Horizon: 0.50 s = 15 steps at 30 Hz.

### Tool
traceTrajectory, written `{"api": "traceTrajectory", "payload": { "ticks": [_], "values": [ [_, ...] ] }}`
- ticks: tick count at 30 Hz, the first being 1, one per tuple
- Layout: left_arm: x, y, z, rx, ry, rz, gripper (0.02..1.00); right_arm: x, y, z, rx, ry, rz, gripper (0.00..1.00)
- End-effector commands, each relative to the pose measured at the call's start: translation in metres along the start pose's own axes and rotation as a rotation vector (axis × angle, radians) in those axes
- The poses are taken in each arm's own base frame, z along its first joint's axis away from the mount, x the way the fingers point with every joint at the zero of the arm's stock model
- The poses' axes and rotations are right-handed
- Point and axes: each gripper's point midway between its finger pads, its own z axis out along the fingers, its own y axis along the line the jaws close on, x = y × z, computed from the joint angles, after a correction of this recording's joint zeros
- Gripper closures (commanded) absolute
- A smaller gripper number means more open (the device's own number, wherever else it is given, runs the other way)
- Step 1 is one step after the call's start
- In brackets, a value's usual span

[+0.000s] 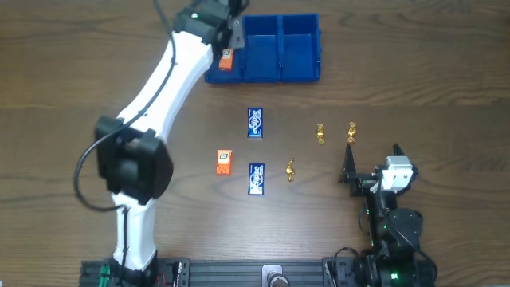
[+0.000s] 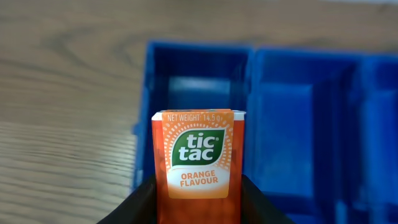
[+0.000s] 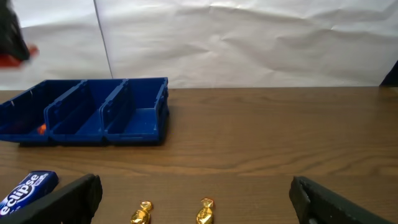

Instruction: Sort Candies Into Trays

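Note:
My left gripper (image 1: 226, 56) is shut on an orange candy box (image 2: 199, 155), held upright at the left end of the blue three-compartment tray (image 1: 263, 78). In the left wrist view the box stands in front of the tray's (image 2: 252, 81) end compartment. On the table lie another orange box (image 1: 224, 162), two blue packs (image 1: 255, 123) (image 1: 256, 178) and three gold candies (image 1: 291, 169) (image 1: 319, 133) (image 1: 351, 131). My right gripper (image 1: 372, 157) stays open well above the table near the right gold candies (image 3: 205, 211) (image 3: 142, 213), holding nothing.
A small orange spot (image 3: 41, 129) shows inside the tray's (image 3: 134, 130) far end compartment. A blue pack (image 3: 25, 190) lies well to the left of my right gripper. A white wall stands behind the table's far edge. Bare wood lies left and right of the candies.

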Motion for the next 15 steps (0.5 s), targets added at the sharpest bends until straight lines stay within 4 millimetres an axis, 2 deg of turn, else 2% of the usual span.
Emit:
{"api": "traceTrajectory", "payload": {
  "ticks": [1,9,15],
  "values": [
    [0.006,0.001,0.020,-0.006,0.034,0.004,0.746,0.001,-0.001,0.000,0.002,0.001,-0.012,0.003],
    [0.005,0.015,0.029,0.002,0.055,-0.023,0.733,0.001,-0.001,0.000,0.002,0.001,-0.012,0.003],
    [0.001,0.013,0.029,0.014,0.042,-0.008,0.717,0.001,-0.001,0.000,0.002,0.001,-0.012,0.003]
  ]
}}
